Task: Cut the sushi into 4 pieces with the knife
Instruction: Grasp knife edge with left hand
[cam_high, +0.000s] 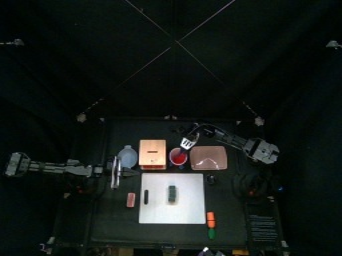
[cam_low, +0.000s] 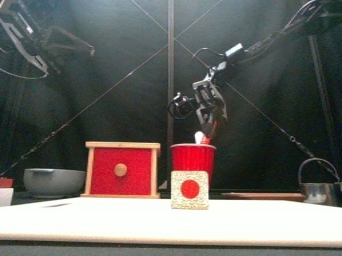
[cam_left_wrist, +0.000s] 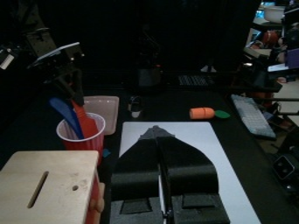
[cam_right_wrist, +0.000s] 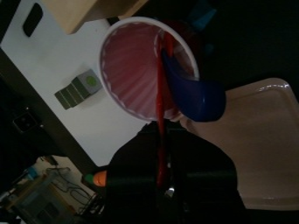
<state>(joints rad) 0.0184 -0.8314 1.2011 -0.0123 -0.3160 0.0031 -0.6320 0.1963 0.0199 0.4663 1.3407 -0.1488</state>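
The dark green sushi roll (cam_high: 174, 190) lies on the white cutting board (cam_high: 191, 198); in the front view the sushi roll (cam_low: 190, 190) shows its end face in front of the red cup (cam_low: 193, 158). My right gripper (cam_high: 186, 145) hangs over the red cup (cam_high: 178, 157), shut on the red knife (cam_right_wrist: 158, 131), whose tip still sits inside the cup. The blue knife (cam_right_wrist: 193, 92) leans on the cup's rim. My left gripper (cam_left_wrist: 159, 133) hovers shut at the board's left edge, hiding the roll from its own camera.
A wooden box (cam_high: 151, 152) with a red drawer front stands left of the cup, and a blue-grey bowl (cam_high: 128, 157) left of that. The pink tray (cam_high: 211, 157) lies right of the cup. A metal pail (cam_low: 317, 186) sits far right. An orange toy (cam_high: 211, 218) lies near the front.
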